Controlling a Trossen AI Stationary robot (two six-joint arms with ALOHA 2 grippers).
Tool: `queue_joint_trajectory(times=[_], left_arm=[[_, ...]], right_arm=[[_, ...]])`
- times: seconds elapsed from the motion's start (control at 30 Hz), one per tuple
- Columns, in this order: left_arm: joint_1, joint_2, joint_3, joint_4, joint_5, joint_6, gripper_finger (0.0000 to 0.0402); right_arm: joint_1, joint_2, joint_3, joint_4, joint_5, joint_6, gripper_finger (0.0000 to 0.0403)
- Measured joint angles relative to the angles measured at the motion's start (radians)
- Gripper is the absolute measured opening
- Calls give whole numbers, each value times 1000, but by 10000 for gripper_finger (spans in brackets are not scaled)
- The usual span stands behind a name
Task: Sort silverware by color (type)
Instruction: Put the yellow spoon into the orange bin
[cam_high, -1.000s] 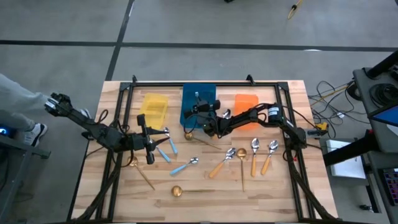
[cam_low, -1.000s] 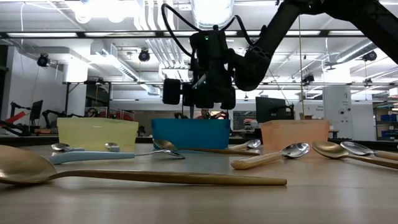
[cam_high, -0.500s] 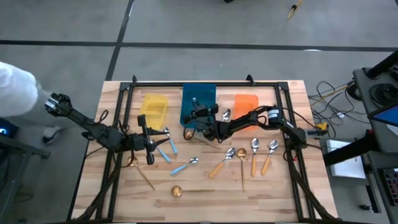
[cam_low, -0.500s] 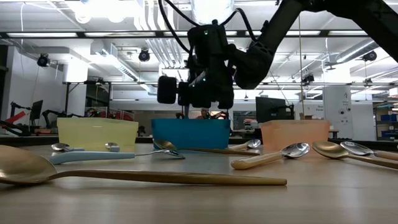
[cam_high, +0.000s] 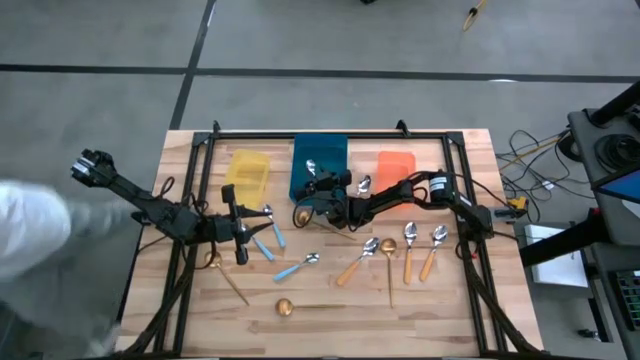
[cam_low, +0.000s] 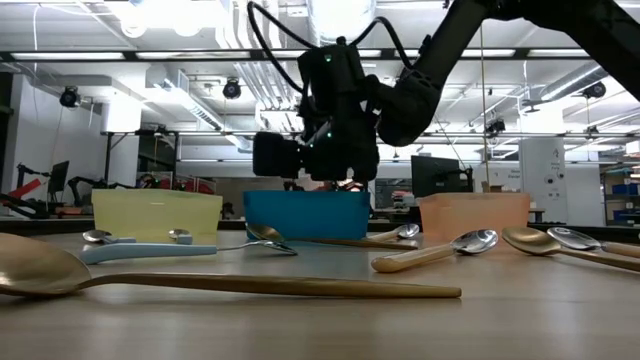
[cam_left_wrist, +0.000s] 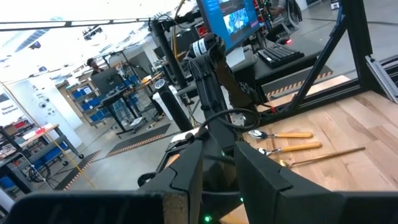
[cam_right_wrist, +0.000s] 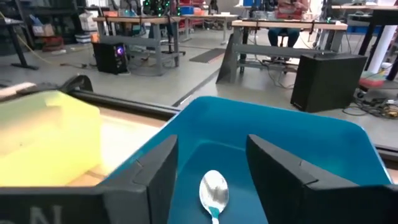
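Note:
My right gripper (cam_right_wrist: 211, 171) (cam_high: 314, 188) hangs open, pointing level over the near end of the blue bin (cam_high: 318, 150). A spoon with a silver bowl and a light-blue handle (cam_right_wrist: 213, 190) lies on the bin's floor, beyond the gap between the fingers. My left gripper (cam_left_wrist: 219, 177) (cam_high: 248, 232) waits above the table's left part, its fingers a little apart with nothing between them. More blue-handled spoons (cam_high: 297, 266) (cam_high: 268, 238), gold spoons (cam_high: 300, 307) (cam_high: 228, 275) and orange-handled spoons (cam_high: 409, 250) (cam_high: 355, 262) lie flat on the table.
A yellow bin (cam_high: 247, 172) stands left of the blue one and an orange bin (cam_high: 396, 165) right of it. A black frame (cam_high: 330, 133) runs around the table. A person's blurred white sleeve (cam_high: 30, 250) shows beyond the table's left edge.
My right gripper has opened over the blue bin and let go of the blue-handled spoon, which has dropped onto the bin's floor. The person at the table's left has moved toward the near side.

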Motion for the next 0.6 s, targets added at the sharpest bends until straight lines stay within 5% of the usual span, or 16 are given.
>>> queue_joint_trajectory(times=[0.4, 0.5, 0.6], left_arm=[[0, 0, 0, -1, -3, 0, 75], [0, 0, 0, -1, -5, 0, 75], [0, 0, 0, 0, -4, -2, 75]], right_arm=[[69, -159, 0, -35, 2, -237, 179], [126, -286, 1, -191, 0, -237, 162], [186, -429, 3, -483, -20, -58, 139]])
